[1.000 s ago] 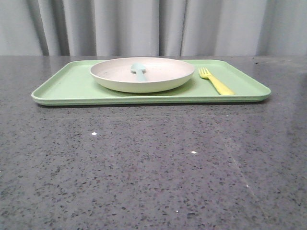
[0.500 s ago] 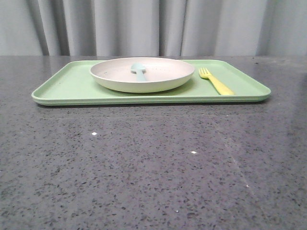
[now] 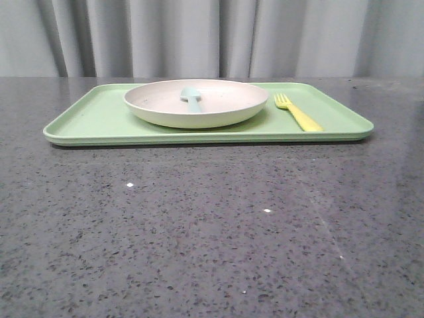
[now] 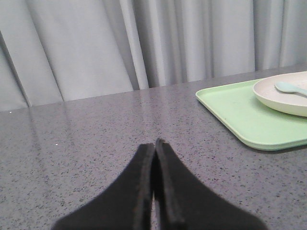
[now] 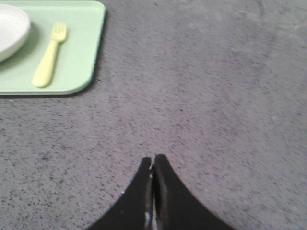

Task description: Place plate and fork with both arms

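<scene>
The cream-white plate [image 3: 197,103] rests on the light-green tray [image 3: 93,119] at the back of the table, with a pale blue-green spoon [image 3: 192,97] lying in it. The yellow fork [image 3: 297,112] lies on the tray just right of the plate, tines pointing away. Neither arm appears in the front view. My left gripper [image 4: 154,143] is shut and empty over bare table, left of the tray [image 4: 240,110] and plate [image 4: 283,93]. My right gripper [image 5: 153,158] is shut and empty over bare table, well short of the fork [image 5: 49,55] and the tray's corner [image 5: 91,72].
The grey speckled tabletop [image 3: 212,225] stretches from the tray to the near edge. Grey curtains [image 3: 199,36] hang behind the table's far edge.
</scene>
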Controlling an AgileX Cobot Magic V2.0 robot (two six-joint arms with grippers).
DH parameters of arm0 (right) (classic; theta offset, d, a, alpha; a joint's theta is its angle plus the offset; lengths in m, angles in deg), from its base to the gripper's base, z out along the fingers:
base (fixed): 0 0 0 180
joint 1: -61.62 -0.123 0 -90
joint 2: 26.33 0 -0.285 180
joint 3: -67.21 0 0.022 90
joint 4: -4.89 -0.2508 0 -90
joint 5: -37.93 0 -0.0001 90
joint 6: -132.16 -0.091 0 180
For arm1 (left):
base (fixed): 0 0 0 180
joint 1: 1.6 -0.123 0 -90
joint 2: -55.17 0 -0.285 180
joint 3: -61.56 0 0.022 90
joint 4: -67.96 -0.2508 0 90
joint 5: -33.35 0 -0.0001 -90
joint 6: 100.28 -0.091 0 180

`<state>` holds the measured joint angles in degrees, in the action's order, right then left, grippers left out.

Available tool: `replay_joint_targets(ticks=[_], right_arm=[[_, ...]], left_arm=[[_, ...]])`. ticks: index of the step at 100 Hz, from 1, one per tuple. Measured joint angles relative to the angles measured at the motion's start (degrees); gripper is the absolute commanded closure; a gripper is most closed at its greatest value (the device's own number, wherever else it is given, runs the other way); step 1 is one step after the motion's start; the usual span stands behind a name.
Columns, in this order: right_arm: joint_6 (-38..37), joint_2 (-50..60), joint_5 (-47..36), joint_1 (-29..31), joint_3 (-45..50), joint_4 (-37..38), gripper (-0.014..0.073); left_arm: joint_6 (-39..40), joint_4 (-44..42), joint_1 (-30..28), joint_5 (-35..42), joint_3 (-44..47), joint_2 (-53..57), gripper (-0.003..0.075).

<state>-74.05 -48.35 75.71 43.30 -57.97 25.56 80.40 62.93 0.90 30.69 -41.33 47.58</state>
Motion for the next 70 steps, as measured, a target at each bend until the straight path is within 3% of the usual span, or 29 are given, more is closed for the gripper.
replay_joint_targets(ticks=[17,48,70], right_arm=[[1.4,5.2,-6.3,2.2,6.1,-3.2,0.0713],[20.3,14.4,-13.0,8.5,14.0,-16.7,0.0713],[24.1,14.9,-17.8,14.1,18.6,-21.5,0.0713]], left_arm=[[0.0,0.0,0.0,0.0,0.0,0.0,0.0741],[0.0,0.0,0.0,0.0,0.0,0.0,0.0741],[0.0,0.0,0.0,0.1,0.0,0.0,0.0741]])
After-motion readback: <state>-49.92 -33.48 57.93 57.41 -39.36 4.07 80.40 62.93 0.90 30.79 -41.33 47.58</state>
